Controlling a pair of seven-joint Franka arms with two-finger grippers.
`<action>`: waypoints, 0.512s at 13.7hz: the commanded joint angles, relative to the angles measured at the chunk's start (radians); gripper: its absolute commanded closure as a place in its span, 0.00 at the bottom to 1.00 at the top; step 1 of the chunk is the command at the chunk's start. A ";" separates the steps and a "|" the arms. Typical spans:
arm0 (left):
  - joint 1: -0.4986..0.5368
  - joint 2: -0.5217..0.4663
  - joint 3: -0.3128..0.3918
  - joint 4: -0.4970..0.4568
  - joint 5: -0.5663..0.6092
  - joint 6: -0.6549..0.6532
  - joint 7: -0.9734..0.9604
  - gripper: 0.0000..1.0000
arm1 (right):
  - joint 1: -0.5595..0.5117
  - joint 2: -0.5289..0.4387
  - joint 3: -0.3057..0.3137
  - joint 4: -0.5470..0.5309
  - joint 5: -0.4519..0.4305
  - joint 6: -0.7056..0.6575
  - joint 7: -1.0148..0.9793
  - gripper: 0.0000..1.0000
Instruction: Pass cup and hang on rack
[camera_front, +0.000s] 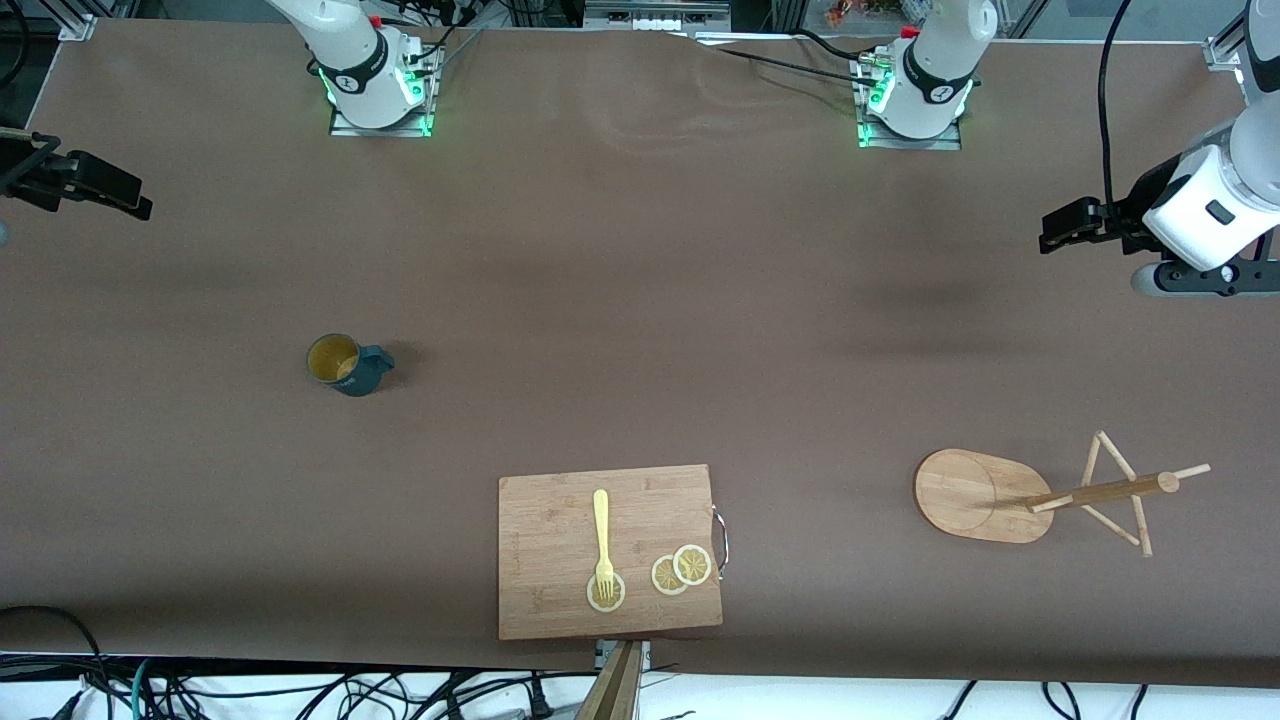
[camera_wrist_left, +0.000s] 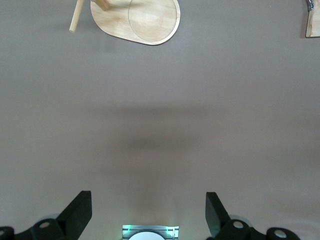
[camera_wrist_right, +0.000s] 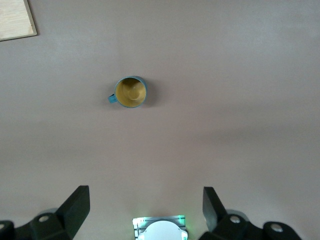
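The cup (camera_front: 345, 364) stands upright on the table (camera_front: 640, 280) toward the right arm's end, with nothing inside it; its handle points toward the left arm's end. The right wrist view looks straight down into the cup (camera_wrist_right: 131, 92) and shows its tan bottom, which the front view shows only partly. The rack (camera_front: 1040, 492) stands toward the left arm's end, well apart from the cup. The front view shows its whole pole and pegs; the left wrist view shows little more than the rack's (camera_wrist_left: 142, 20) oval base and one peg.

Between the two, nearer to the front camera, lies a board (camera_front: 560, 590) with a fork (camera_front: 602, 540) and three lemon slices (camera_front: 680, 570) on it.

The left gripper (camera_wrist_left: 148, 212) hangs over bare table, fingers wide apart, holding nothing. The right gripper (camera_wrist_right: 146, 210) hangs over bare table at the right arm's end, equally wide and holding nothing.
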 joint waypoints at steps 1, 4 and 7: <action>0.005 0.003 -0.006 0.018 0.021 -0.010 -0.006 0.00 | -0.007 -0.003 0.017 0.002 -0.015 -0.004 0.016 0.00; -0.012 0.003 0.009 0.020 0.021 -0.002 -0.006 0.00 | -0.012 0.003 0.014 0.002 -0.021 -0.001 0.019 0.00; -0.162 0.004 0.159 0.018 0.025 -0.002 -0.006 0.00 | -0.012 0.046 0.014 0.002 -0.025 0.003 0.027 0.00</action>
